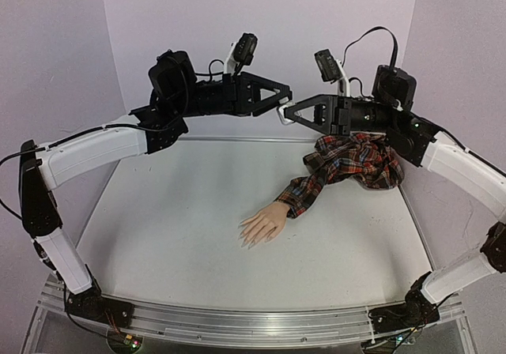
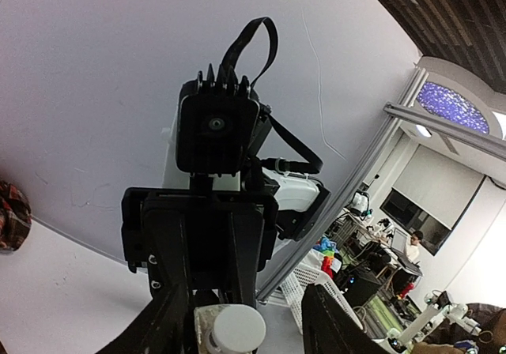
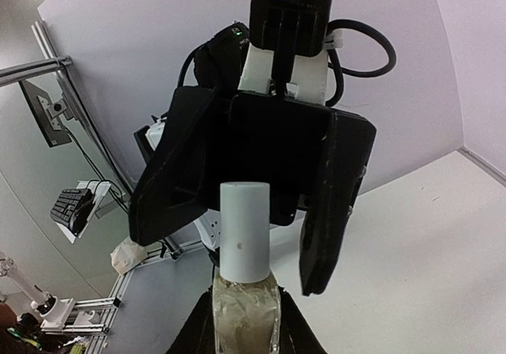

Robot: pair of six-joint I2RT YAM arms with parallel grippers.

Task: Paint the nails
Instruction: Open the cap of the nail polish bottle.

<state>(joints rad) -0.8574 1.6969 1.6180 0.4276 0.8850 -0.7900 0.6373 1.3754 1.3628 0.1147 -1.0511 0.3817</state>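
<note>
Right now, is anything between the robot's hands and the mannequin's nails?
Nothing visible does. The left hand and right hand meet in the air at the bottle; only open table lies between them and the nails.

probably a robotics lab: white backdrop panels [image 1: 261, 22], aluminium framing [image 2: 352, 168], a mounted monitor [image 3: 43, 113], keyboard [image 3: 71, 208], cluttered benches [image 2: 371, 251].

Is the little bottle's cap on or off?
On. The white cap sits atop the bottle that the right gripper holds.
</note>
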